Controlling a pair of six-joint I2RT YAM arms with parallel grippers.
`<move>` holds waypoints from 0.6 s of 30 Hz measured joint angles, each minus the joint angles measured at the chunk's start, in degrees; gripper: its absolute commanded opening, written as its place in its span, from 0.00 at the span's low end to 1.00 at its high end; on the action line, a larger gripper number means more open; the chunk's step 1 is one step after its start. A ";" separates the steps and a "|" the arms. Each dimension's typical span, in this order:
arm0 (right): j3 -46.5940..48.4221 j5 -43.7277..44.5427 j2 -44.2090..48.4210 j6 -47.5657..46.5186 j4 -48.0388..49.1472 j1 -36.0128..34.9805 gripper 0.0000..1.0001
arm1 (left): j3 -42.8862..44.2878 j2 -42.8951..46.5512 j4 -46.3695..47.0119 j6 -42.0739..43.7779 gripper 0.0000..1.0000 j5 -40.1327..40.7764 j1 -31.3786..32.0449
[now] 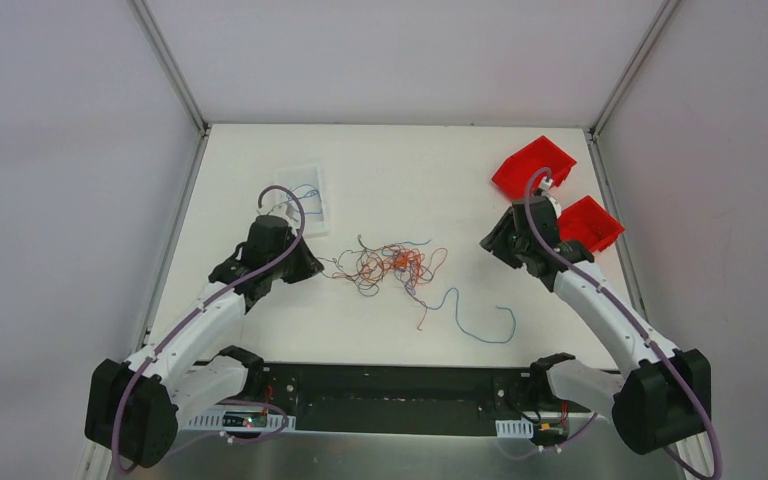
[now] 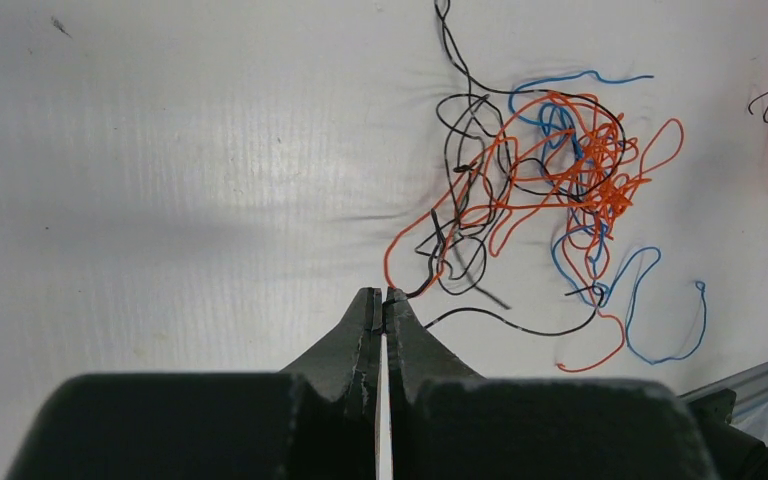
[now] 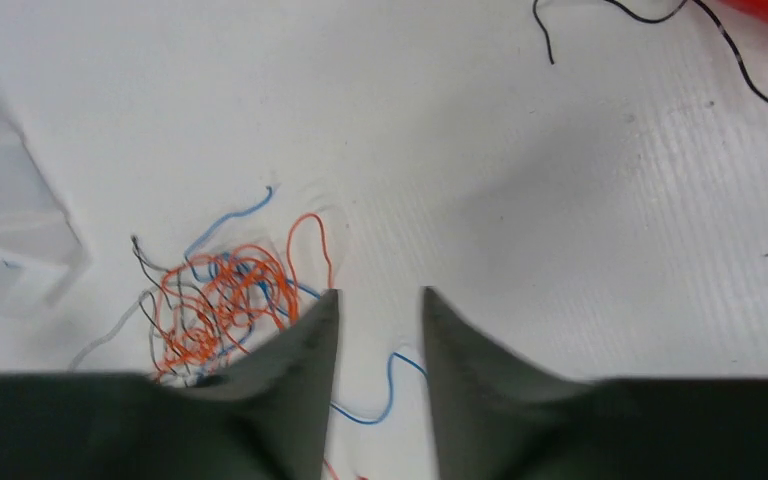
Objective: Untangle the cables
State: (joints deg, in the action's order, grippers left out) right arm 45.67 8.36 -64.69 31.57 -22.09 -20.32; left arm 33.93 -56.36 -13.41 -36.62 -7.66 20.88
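The cables [image 1: 390, 265] lie as a tangle of orange, black and blue strands mid-table, also seen in the left wrist view [image 2: 550, 170] and the right wrist view [image 3: 215, 310]. My left gripper [image 2: 385, 295] sits at the tangle's left edge [image 1: 317, 268], shut on the end of a black cable [image 2: 440, 275] that runs into the bunch. A loose blue cable [image 1: 480, 325] squiggles to the tangle's lower right. My right gripper [image 3: 380, 292] hovers right of the tangle [image 1: 488, 245], jaws apart, nothing between them; the blue cable [image 3: 390, 385] lies on the table below.
Two red bins [image 1: 533, 165] [image 1: 590, 222] stand at the back right, with a black strand [image 3: 650, 15] on the table near them. A clear tray [image 1: 305, 195] holding a blue strand sits behind my left gripper. Walls enclose the table.
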 measured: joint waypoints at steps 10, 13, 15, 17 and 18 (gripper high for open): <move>-4.13 -14.69 -2.27 -2.64 3.82 -0.55 0.84 | -0.37 -0.66 0.11 0.07 0.00 -0.39 0.02; -4.35 -16.39 -5.53 -2.43 5.90 -2.60 0.83 | -1.05 -0.66 0.20 0.09 0.00 -0.96 0.02; -4.35 -16.96 -7.65 -1.73 8.11 -4.15 0.82 | -1.53 -0.70 0.28 0.07 0.00 -1.25 0.02; -4.42 -17.20 -9.84 -0.17 10.91 -6.12 0.81 | -1.99 -0.81 0.55 0.04 0.00 -1.36 0.02; -4.79 -17.18 -10.75 1.01 12.96 -7.23 0.80 | -2.12 -1.01 0.61 0.00 0.00 -1.46 0.02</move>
State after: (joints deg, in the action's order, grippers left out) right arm 40.88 -8.82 -75.44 32.58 -9.13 -27.55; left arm 31.81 -57.36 -12.80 -36.62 -9.13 20.91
